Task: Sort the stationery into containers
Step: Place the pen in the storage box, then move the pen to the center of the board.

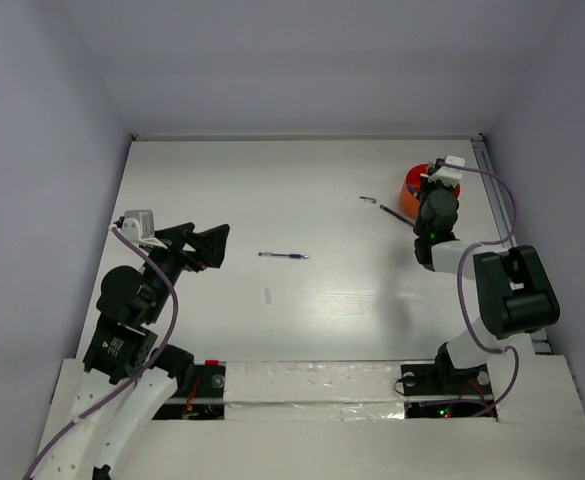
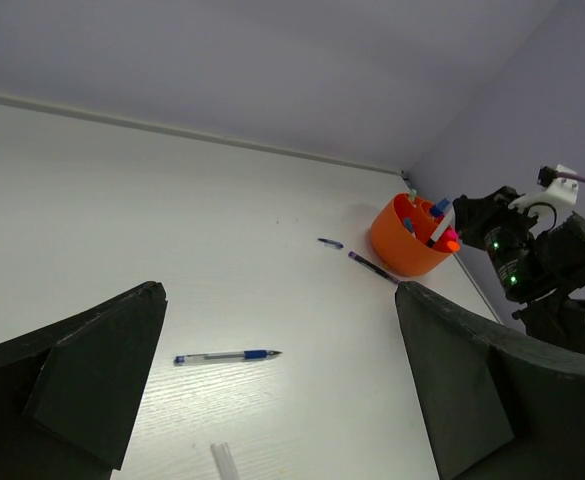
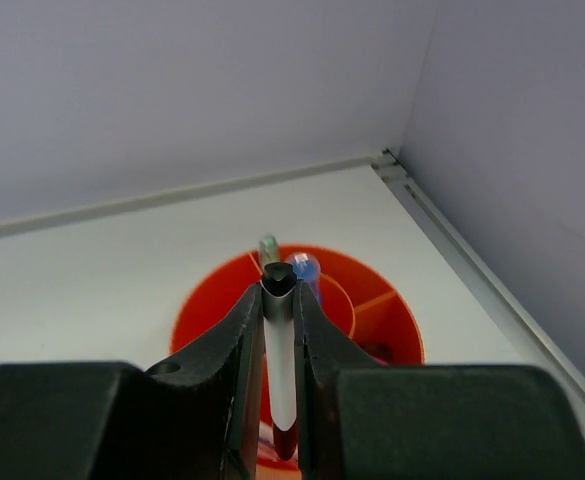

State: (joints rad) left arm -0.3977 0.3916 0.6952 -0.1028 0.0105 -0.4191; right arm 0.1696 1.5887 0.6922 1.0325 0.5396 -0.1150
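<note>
Right pincer [image 3: 278, 305], closest in the right wrist view: black fingers clamped on a white-barrelled marker with a dark red tip [image 3: 280, 380]. The marker hangs down from the fingertips into the round orange plastic cup [image 3: 392, 322].

Cup: inner dividers visible. A green-topped item [image 3: 268, 245] and a blue-capped clear item [image 3: 303, 266] stand inside it, just past the marker. In the top view the cup [image 1: 410, 186] sits at the far right of the white surface [image 1: 352, 310], close to the right wall.

Whether the marker touches the cup cannot be told. From the left wrist view its dark end [image 2: 445, 237] points down into the cup.

Loose on the surface:
- thin dark pen [image 1: 396, 213], lying just beside the cup on its left
- small blue piece [image 1: 368, 199], near that pen and apart from it
- slim blue ballpoint pen [image 1: 284, 256], mid-surface, well apart from the cup
- short pale stub [image 1: 268, 295], nearer the arms than the ballpoint

Left pincer [image 1: 210, 236]: fingers wide apart, nothing between them, at the left side of the surface, well apart from all the items.
</note>
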